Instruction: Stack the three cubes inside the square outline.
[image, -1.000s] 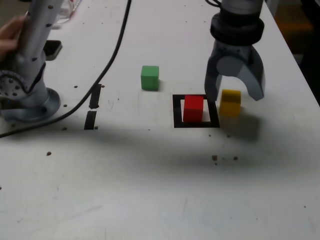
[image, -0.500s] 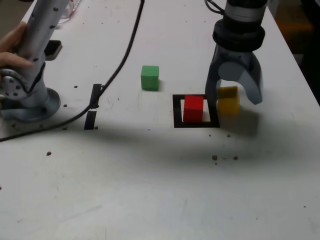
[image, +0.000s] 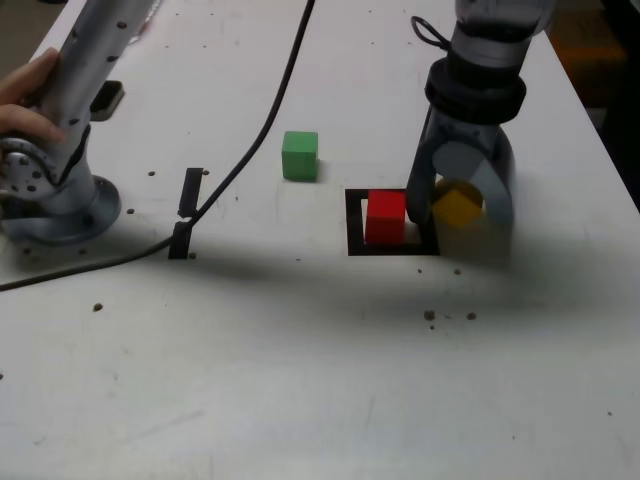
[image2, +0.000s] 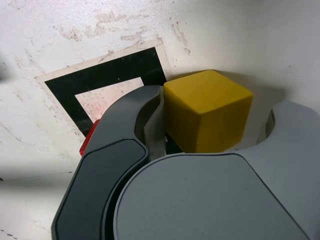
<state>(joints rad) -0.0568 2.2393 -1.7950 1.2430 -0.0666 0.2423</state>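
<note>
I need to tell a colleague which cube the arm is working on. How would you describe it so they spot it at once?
Find the black tape square outline on the white table; a red cube sits inside it. Just off its edge, on the exterior view's right, the gripper straddles the yellow cube. It is the only yellow block; the green cube stands apart, untouched.

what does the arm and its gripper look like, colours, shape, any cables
The gripper has two broad, curved grey jaws with rounded tips; the wrist view shows them as smooth, matte grey shells. Above them sits a black ring collar under a light grey wrist. A thin black cable loop sticks out beside the wrist. A separate arm at the exterior view's left is silver with small dots, and a thick black cable trails across the table.
</note>
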